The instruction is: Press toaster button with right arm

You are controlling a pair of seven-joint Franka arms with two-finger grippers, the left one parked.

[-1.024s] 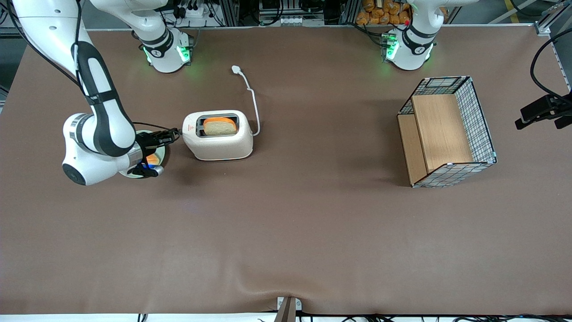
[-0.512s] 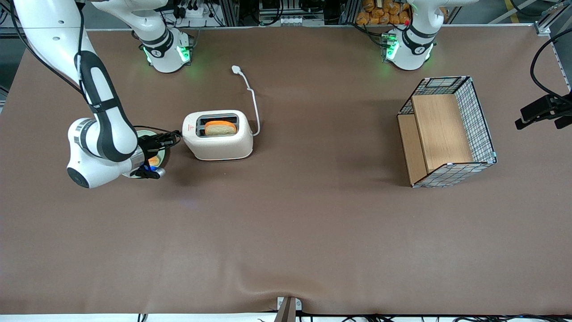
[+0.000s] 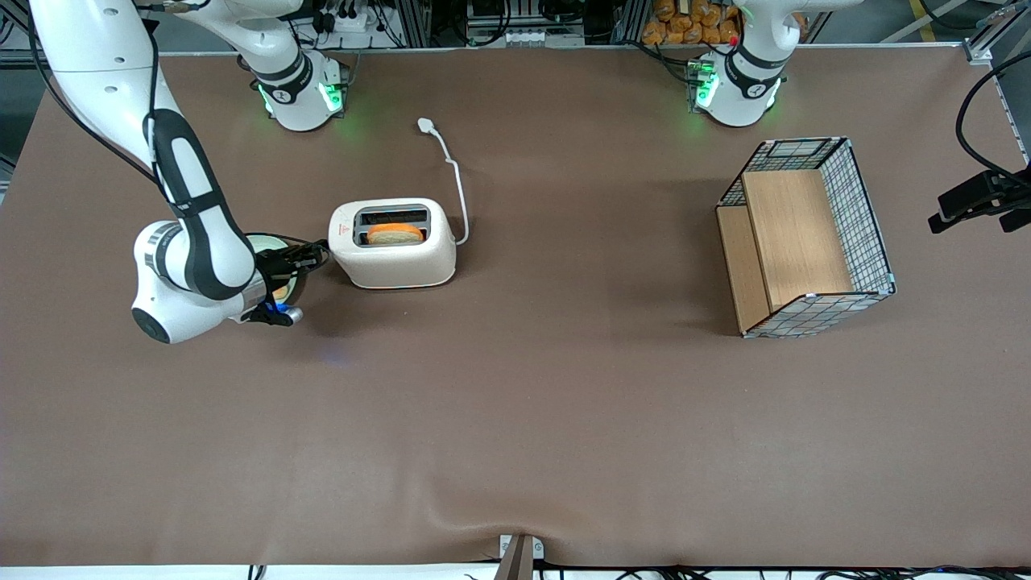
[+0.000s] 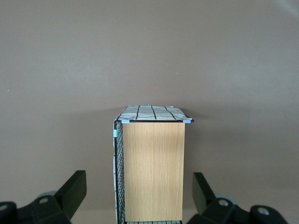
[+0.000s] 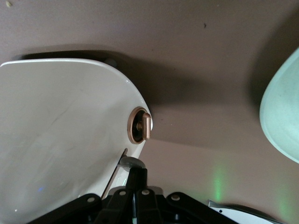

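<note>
Bread slice sits lower in the toaster than a second ago; the right arm has moved down at the toaster's narrow end. Toaster stands mid-bench, toward the working arm's end, cord trailing away from the front camera. Gripper, jaws clenched together, presses on the toaster button, mostly hidden under the tips. Green plate largely covered by the wrist. Copper dial shows beside the button.
</note>
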